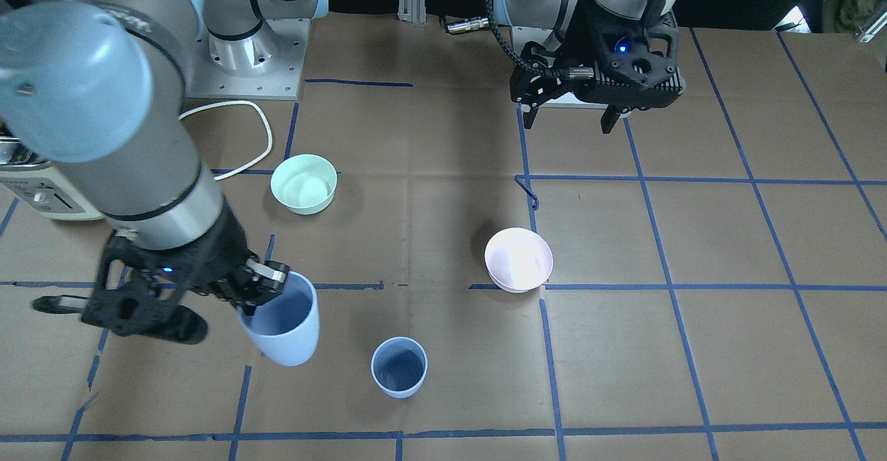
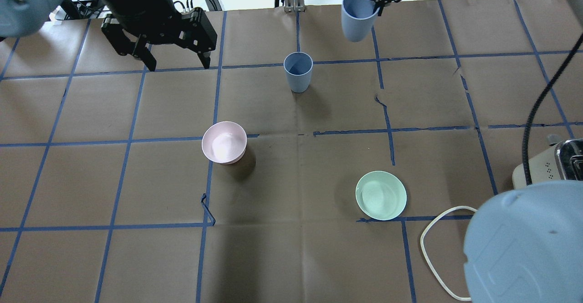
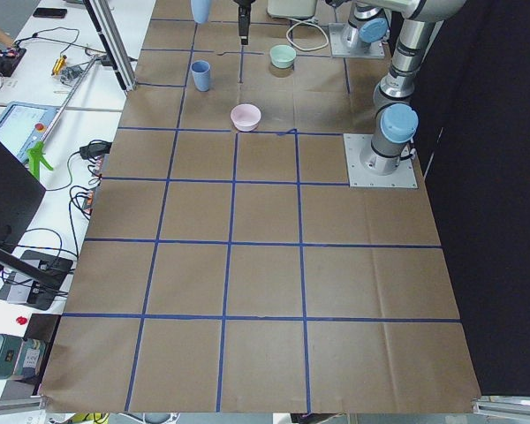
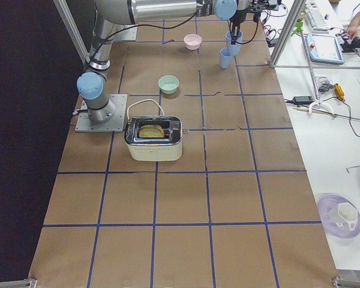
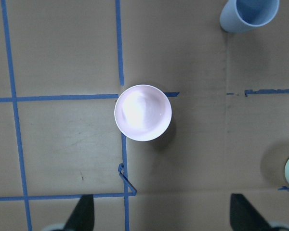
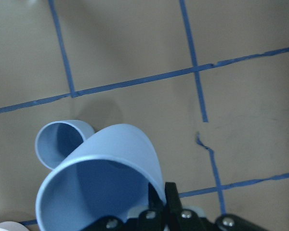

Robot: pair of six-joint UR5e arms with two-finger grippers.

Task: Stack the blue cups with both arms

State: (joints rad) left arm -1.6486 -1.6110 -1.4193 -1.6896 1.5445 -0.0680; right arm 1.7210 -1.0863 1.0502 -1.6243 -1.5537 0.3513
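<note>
My right gripper (image 1: pixel 267 284) is shut on the rim of one blue cup (image 1: pixel 284 326) and holds it tilted, off the table. It shows in the overhead view (image 2: pixel 358 18) and fills the right wrist view (image 6: pixel 101 187). The other blue cup (image 1: pixel 399 367) stands upright on the table close beside it, also seen in the overhead view (image 2: pixel 298 71) and the right wrist view (image 6: pixel 58 142). My left gripper (image 2: pixel 177 64) is open and empty, held high over the table, well away from both cups.
A pale pink bowl (image 2: pixel 224 141) sits under my left wrist camera (image 5: pixel 143 112). A mint-green bowl (image 2: pixel 380 195) stands nearer my right base. A toaster (image 4: pixel 153 138) and its white cable (image 2: pixel 432 239) lie at the right side.
</note>
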